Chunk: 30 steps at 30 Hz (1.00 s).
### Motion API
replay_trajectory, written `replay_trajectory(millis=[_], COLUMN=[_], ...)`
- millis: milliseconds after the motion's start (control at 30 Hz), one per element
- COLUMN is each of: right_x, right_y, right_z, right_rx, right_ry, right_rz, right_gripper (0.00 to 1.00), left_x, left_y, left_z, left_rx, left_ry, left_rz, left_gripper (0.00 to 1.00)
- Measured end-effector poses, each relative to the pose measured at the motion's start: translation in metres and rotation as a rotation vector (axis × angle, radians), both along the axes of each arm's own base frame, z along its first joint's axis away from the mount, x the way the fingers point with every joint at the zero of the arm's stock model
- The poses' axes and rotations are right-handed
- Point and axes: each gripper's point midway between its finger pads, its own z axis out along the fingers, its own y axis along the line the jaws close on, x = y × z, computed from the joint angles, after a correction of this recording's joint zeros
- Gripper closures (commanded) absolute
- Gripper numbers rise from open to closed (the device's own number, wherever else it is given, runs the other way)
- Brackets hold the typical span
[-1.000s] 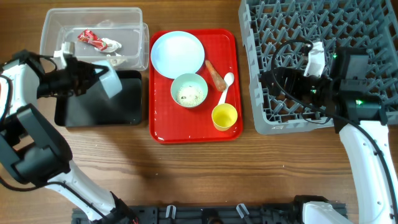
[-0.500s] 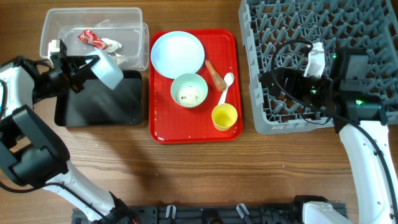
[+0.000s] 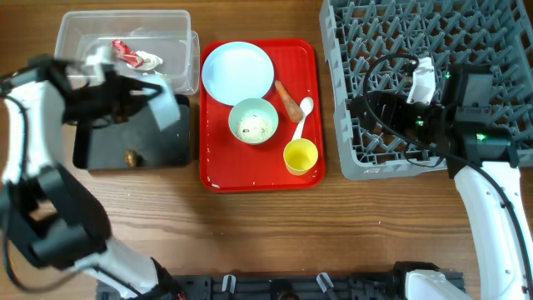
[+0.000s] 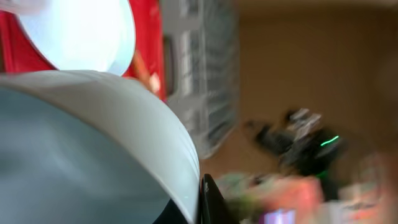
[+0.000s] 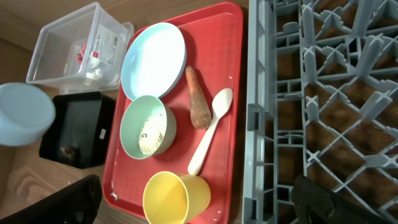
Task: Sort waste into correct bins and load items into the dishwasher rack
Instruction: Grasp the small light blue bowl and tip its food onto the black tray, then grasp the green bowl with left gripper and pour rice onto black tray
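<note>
Over the black tub (image 3: 166, 154): my left fingers (image 3: 141, 94) are clenched on the held bowl (image 3: 168, 107), which hangs tipped above the tub; blur hides the exact grip.
Left wrist view: the held bowl's pale wall fills the lower left of the frame, with two dark fingertips (image 4: 209, 200) at its rim, one on each side.
Lump (image 3: 131, 156): small and brown, it lies on the floor of the black tub, below and to the left of the held bowl.
Right fingers (image 3: 358, 112): spread wide and empty, hovering over the near-left corner of the rack (image 3: 433, 42).
Clear tub (image 3: 75, 37): the wrapper (image 3: 125, 52) and the tissue (image 3: 148, 60) lie inside.
Tray (image 3: 208, 175): it carries the plate (image 3: 238, 73), the rice bowl (image 3: 253, 121) with grains in it, the carrot stick (image 3: 288, 100), the spoon (image 3: 303, 110) just beside the stick, and the yellow cup (image 3: 301, 156).
Step in hand: I judge it to be tipping food waste out of the held bowl into the black tub. With the lump down there, that pour looks about done, though I cannot see into the bowl.
Next move: level the bowl, carry it over to the tray, and set it down beside the plate.
</note>
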Motion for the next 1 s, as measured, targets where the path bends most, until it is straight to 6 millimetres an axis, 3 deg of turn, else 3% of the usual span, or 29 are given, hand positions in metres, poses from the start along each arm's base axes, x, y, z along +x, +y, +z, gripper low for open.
replay_trajectory(millis=[67,133,233,367,500,567,667,867,1000], right_x=[0.0,0.0,0.0,0.0,0.001,0.001,0.0,0.001,0.001], right_y=[0.0,0.0,0.0,0.0,0.0,0.0,0.0,0.0,0.0], right_z=[0.0,0.0,0.0,0.0,0.001,0.001,0.0,0.001,0.001], right_rx=[0.0,0.0,0.0,0.0,0.0,-0.001,0.0,0.0,0.0], right_ry=[0.0,0.0,0.001,0.0,-0.004,-0.004,-0.003,-0.004,-0.004], right_rz=[0.0,0.0,0.0,0.0,0.0,0.0,0.0,0.0,0.0], right_gripper=[0.0,0.0,0.0,0.0,0.0,0.0,0.0,0.0,0.0], left_x=[-0.02,-0.037,-0.056,-0.096,-0.108,-0.097,-0.096,-0.093,-0.041], left_y=[-0.041,-0.074,-0.103,-0.127,-0.141,-0.154,-0.162,-0.165,-0.195], left_z=[0.006,-0.018,-0.059,-0.111,-0.142,-0.145,-0.145,-0.143,-0.12], left_rx=[0.229,0.467,0.744,1.035,1.116,1.107,1.103,1.1,1.062], left_ry=[-0.07,-0.032,0.077,0.23,0.228,0.164,0.142,0.116,-0.211], left_rz=[-0.149,-0.286,-0.379,-0.367,-0.316,-0.278,-0.269,-0.279,-0.314], left_gripper=[0.96,0.96,0.96,0.96,0.93,0.74,0.55,0.34,0.34])
